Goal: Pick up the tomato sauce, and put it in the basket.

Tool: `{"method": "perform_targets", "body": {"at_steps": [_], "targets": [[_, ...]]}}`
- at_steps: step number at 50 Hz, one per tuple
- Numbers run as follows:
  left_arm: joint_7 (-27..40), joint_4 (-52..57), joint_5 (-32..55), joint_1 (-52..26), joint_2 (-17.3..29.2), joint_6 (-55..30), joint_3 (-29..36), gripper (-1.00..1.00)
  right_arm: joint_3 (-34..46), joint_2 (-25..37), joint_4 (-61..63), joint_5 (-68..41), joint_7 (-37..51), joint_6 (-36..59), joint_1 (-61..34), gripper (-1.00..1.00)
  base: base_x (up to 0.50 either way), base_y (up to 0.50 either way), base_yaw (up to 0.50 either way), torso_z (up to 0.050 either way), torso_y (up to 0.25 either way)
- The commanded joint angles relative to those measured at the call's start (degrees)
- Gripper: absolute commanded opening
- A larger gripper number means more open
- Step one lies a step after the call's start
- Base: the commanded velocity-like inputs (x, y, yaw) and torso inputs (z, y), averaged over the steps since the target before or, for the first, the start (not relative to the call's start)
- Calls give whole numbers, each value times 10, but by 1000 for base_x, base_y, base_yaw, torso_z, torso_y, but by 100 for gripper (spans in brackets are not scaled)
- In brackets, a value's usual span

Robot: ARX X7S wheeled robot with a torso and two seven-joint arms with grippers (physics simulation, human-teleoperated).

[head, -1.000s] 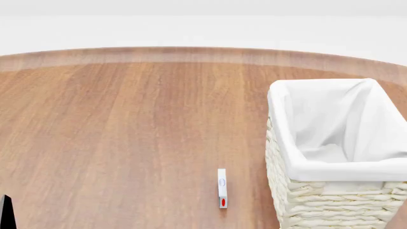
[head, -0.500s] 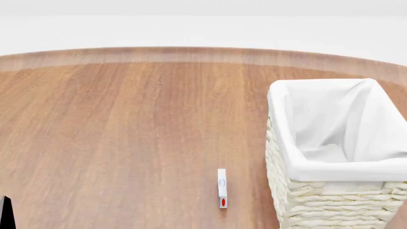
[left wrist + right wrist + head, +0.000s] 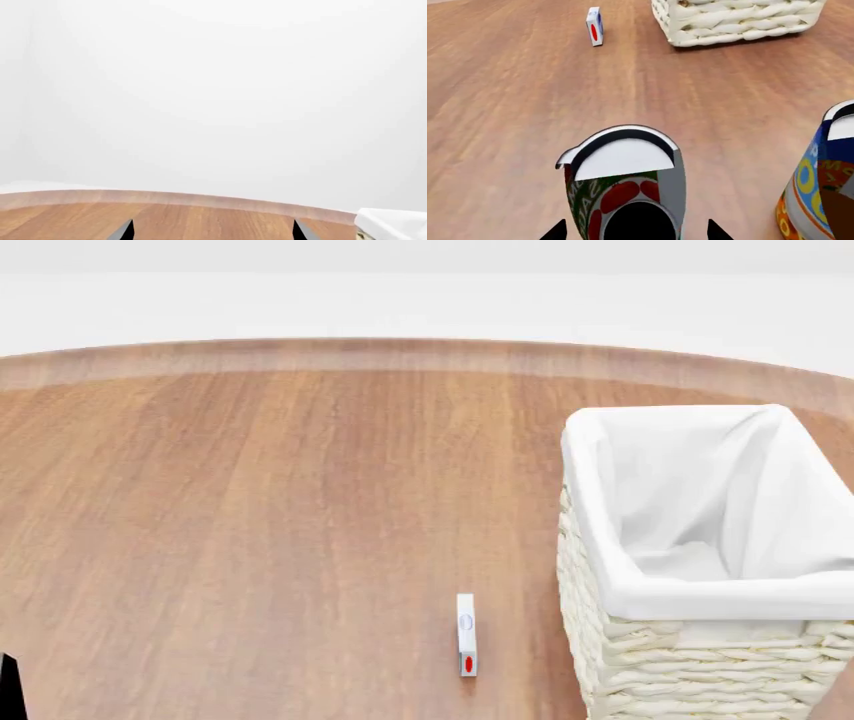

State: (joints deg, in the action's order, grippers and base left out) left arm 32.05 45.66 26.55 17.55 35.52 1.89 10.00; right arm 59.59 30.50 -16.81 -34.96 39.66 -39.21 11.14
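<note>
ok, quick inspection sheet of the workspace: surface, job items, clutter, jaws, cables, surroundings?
Surface: wooden table, rounded far edge.
Job's things: sauce can upright, directly in front of the right gripper; basket upright on the table's right side, only liner visible inside.
Clutter: blue-yellow can upright beside the sauce can; small white box with a red mark, left of the basket.
Grippers: left gripper jaws apart over the table, nothing between; right jaws apart, tips either side of the sauce can, contact cannot be told.
Cables: nothing seen.
Surroundings: plain white backdrop.
</note>
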Motion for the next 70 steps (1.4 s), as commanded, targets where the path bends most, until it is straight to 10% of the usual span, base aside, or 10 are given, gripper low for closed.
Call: {"method": "perform_targets", "body": {"at_steps": [1,35,70], "targets": [[-2,-4,2,4,1,7,-2,100,0,4,11,-5,-2,11,-8,-100,0,0,0,0,0],[-7,-20,6,13,2,25,-5,100,40,17,195,108,97,175,-32,-100,0,0,0,0,0],[-20,-56,5,-3,-7,34,8,100,-4,44,416,-73,136,519,-271,-100,0,0,0,0,0]]}}
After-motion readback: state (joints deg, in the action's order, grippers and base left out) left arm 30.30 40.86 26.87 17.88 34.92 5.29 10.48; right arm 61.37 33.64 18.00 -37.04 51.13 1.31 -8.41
